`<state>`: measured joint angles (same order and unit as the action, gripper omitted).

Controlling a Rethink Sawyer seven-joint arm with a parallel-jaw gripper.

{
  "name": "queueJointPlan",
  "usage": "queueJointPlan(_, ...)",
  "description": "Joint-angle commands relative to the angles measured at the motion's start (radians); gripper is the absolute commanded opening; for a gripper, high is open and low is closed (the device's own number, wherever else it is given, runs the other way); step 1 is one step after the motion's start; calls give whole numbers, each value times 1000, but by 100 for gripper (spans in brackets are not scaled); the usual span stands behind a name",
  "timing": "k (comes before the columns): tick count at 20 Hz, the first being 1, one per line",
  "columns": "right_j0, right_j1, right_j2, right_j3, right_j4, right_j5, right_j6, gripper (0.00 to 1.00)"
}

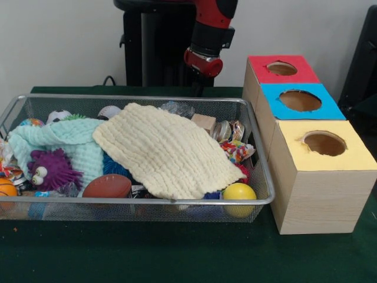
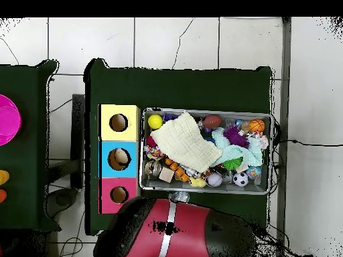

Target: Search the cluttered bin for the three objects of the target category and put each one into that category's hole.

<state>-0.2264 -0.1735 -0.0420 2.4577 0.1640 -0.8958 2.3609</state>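
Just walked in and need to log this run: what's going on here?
A red and black robot arm is drawn back behind a wire bin crammed with toys, holding nothing that shows. A cream cloth covers much of the clutter; a yellow ball sits in the bin's corner nearest the boxes. Beside the bin stand red, blue and yellow boxes with holes; overhead, something already lies in the blue one.

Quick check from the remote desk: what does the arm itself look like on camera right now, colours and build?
The front view shows the arm as rounded red segments with a black collar between them and a black band round the lower red joint. Behind it stands a black pedestal column. From overhead it reads as a broad red shell with black ends and a pale stripe down the middle. The gripper itself cannot be made out in either view.
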Motion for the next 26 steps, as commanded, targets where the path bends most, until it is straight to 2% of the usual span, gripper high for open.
queueJointPlan(1,2,150,15,-180,101,98,182,100)
queueJointPlan(5,-17,147,-7,-184,77,84,177,100)
queueJointPlan(10,-50,90,-20,-129,34,106,170,100)
queueJointPlan(19,-87,-142,-3,18,26,283,123,100)
queueJointPlan(22,-91,-218,-3,45,21,373,105,100)
queueJointPlan(26,-87,-279,-20,55,12,449,98,100)
